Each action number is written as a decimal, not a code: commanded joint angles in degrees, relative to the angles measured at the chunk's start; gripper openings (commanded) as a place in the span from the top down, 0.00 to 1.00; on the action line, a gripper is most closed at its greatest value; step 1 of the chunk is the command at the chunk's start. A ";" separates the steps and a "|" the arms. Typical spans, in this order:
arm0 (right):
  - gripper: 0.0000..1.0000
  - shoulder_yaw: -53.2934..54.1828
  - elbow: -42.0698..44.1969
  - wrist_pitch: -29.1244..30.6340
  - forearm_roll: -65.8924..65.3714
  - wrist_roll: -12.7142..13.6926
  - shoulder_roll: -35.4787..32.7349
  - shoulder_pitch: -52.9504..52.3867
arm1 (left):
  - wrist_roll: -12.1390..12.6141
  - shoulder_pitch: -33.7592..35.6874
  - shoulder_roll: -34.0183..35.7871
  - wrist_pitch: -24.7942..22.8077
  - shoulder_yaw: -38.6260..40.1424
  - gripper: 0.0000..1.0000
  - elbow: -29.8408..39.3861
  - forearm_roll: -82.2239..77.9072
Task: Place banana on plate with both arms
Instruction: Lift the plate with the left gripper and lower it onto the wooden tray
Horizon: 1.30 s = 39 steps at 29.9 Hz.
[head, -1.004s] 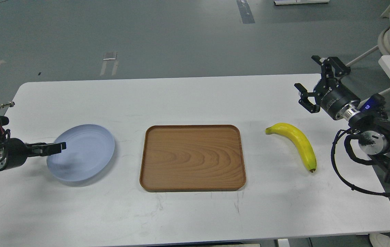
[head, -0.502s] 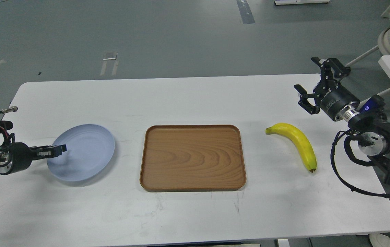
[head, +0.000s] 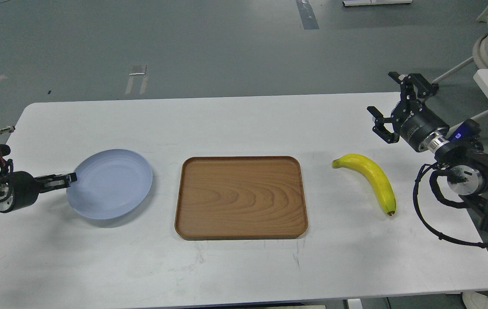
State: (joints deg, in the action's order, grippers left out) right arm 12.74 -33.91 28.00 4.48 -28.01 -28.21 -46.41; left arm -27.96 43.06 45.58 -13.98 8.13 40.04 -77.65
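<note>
Lavender plate [head: 110,183], pinched at its rim by the left hand [head: 71,177], has slid slightly trayward; right hand [head: 392,106] gapes above the untouched banana [head: 370,177].

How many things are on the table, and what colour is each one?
Yellow: 1, the banana
Pale blue: 1, the plate, its left rim pinched by the left end effector
Brown: 1, the wooden tray
Total: 3 things on the white table
</note>
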 commanded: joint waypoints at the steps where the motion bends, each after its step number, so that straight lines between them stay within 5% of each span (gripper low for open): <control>1: 0.00 0.00 -0.02 0.00 0.00 0.01 -0.18 -0.08 | -0.04 4.48 0.91 -3.59 0.05 1.00 2.32 0.31; 9: 0.00 0.00 0.07 0.00 0.00 0.01 -0.27 -0.52 | 0.18 16.78 1.09 -8.08 0.05 1.00 15.93 -0.57; 13: 0.00 0.00 0.07 0.00 0.00 0.01 -0.53 -0.52 | 3.79 20.04 -5.40 -8.08 -0.57 1.00 18.76 -1.10; 24: 0.00 -0.09 0.16 0.00 0.00 0.01 -2.73 -1.05 | 4.84 21.63 -24.21 -8.08 -7.95 1.00 8.40 -7.25; 39: 0.00 -0.09 -0.02 0.00 -0.09 0.01 -3.08 -0.96 | 5.37 20.14 -30.98 -7.73 -13.05 1.00 0.57 -7.25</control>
State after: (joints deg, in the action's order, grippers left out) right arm 12.71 -33.91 28.00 4.43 -27.99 -31.31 -47.47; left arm -22.71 63.40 16.05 -21.80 -4.92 42.81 -84.99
